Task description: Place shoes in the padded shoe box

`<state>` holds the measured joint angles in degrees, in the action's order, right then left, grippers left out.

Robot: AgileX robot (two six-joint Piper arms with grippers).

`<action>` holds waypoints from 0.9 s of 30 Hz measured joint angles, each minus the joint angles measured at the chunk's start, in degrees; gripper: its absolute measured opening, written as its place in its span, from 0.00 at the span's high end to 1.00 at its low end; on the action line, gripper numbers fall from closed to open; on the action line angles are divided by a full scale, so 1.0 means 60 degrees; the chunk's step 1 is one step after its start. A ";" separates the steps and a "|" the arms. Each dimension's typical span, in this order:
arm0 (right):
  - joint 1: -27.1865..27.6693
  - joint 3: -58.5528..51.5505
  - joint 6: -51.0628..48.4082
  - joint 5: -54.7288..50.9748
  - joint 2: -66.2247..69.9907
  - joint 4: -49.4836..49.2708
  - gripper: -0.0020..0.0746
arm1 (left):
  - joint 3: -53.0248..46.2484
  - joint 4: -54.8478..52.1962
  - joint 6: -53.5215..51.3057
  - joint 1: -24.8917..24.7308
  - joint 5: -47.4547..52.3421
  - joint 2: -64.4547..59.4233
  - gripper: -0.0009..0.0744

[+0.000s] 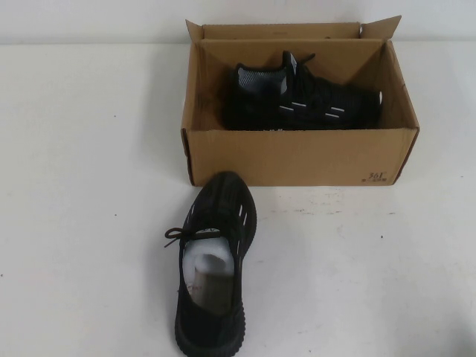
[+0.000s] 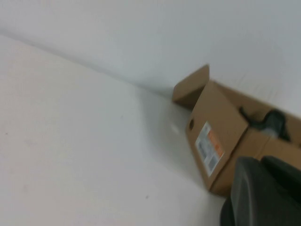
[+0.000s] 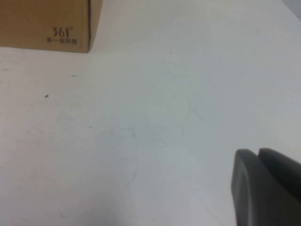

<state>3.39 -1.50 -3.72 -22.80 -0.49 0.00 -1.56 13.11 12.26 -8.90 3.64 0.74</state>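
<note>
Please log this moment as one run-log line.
one shoe in box | other shoe on table | left gripper moving, right gripper parked, both empty

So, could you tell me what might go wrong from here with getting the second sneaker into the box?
The sneaker on the table points toe-first at the box's near wall, so it could catch there. The sneaker already inside fills the middle, leaving little room. Both grippers, left and right, are off the high view, far from the shoe.
</note>
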 joint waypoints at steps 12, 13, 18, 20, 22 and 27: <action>0.0000 0.0000 0.0000 0.0000 0.0000 0.0000 0.98 | 0.0024 0.0282 0.0927 0.0000 -0.0269 0.0000 0.99; 0.0000 0.0000 0.0000 0.0000 0.0000 0.0000 0.98 | 0.0142 0.0297 0.1114 0.0000 0.0053 0.0000 0.99; 0.0000 0.0000 0.0000 0.0000 0.0000 0.0000 0.98 | 0.1849 0.0021 0.1339 0.0000 0.2037 -0.0642 0.99; 0.0000 0.0000 0.0000 0.0000 0.0000 0.0000 0.98 | 0.2799 -0.0110 0.1066 0.0000 0.2938 -0.1369 0.99; 0.0000 0.0000 0.0000 0.0000 0.0000 0.0000 0.98 | 0.3665 -0.0149 0.0694 0.0000 0.3904 -0.2246 0.99; 0.0000 0.0000 0.0000 0.0000 0.0000 0.0000 0.98 | 0.5896 -0.0186 -0.0711 0.0000 0.6432 -0.4505 0.99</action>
<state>3.39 -1.50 -3.72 -22.80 -0.49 0.00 33.82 11.99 7.99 -8.90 42.23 -26.29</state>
